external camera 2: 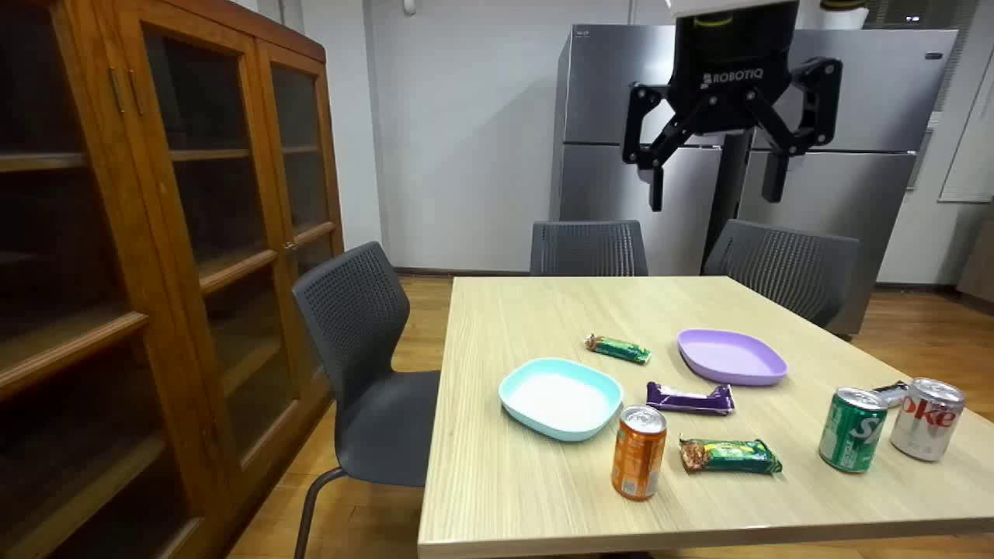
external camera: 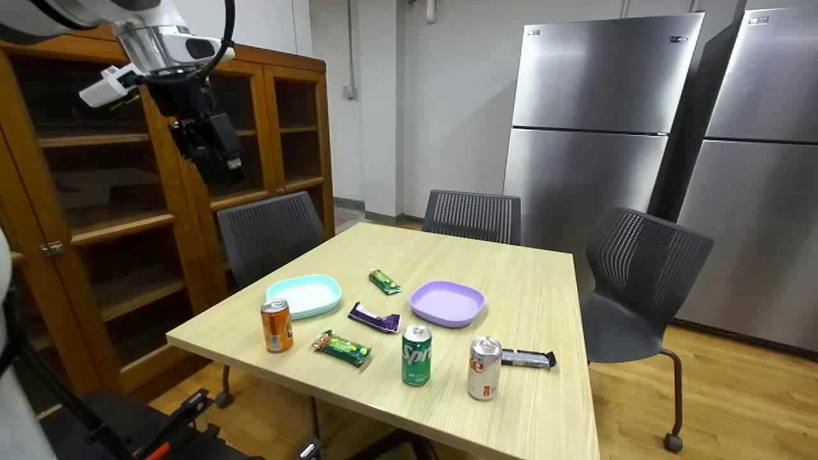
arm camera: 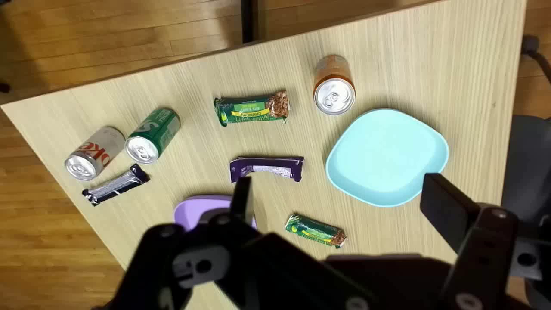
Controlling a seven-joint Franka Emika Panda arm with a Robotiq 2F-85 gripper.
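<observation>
My gripper (external camera 2: 714,200) is open and empty, high above the table; its fingers also show spread apart in the wrist view (arm camera: 338,185). Below lie a small green bar (arm camera: 316,231), a purple bar (arm camera: 267,167) and a larger green bar (arm camera: 252,108). A light blue plate (arm camera: 379,199) and a purple plate (arm camera: 191,212), partly hidden by a finger in the wrist view, sit beside the bars. An orange can (external camera: 277,327), a green Sprite can (external camera: 416,356) and a silver Coke can (external camera: 484,369) stand upright. A dark silver bar (external camera: 529,358) lies by the Coke can.
The pale wooden table (external camera: 383,243) has chairs (external camera: 473,217) around it. A wooden glass-door cabinet (external camera 2: 178,233) stands along a side. Steel refrigerators (external camera: 594,128) stand behind the table.
</observation>
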